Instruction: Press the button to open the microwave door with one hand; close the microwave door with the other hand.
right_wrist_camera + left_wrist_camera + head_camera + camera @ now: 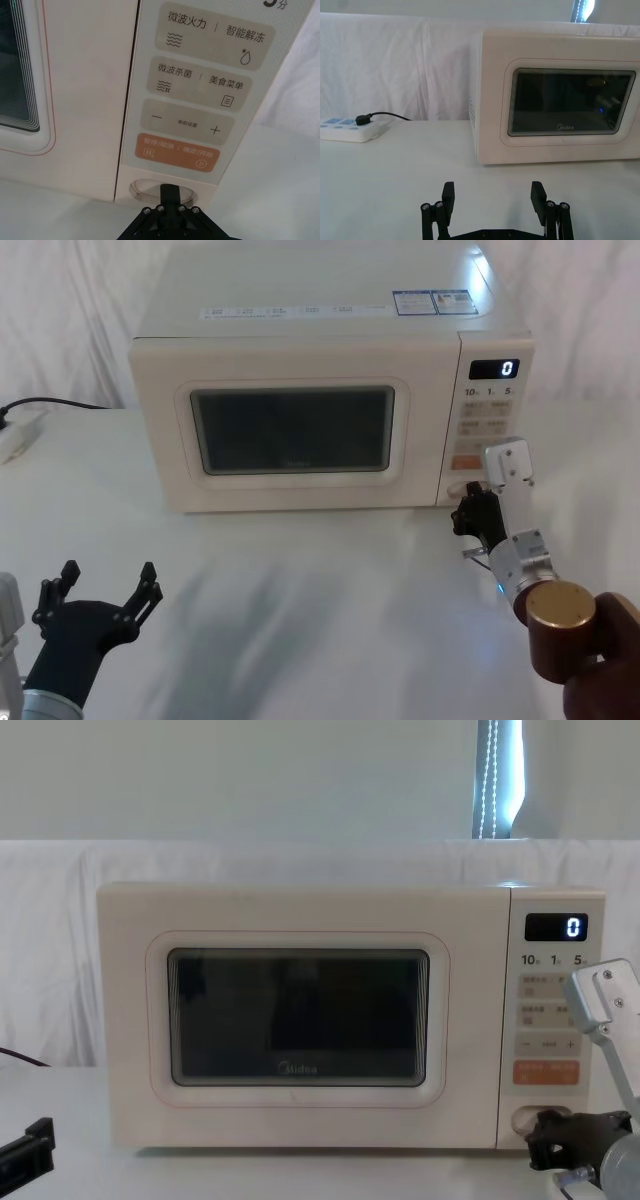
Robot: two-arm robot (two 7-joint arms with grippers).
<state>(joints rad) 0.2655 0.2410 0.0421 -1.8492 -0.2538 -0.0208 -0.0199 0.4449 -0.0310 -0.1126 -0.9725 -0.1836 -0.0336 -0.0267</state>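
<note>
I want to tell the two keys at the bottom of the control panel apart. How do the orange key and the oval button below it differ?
The orange key is a flat rectangle with white print; the button is a plain cream oval with a raised rim. The orange key is free, while the right claw sits at the button. Both lie on the control panel, beside the closed microwave door.

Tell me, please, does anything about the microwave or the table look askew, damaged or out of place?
Nothing stands out. The microwave door sits flush and shut, the right claw is at the button, and the left claw hangs open above the table.
</note>
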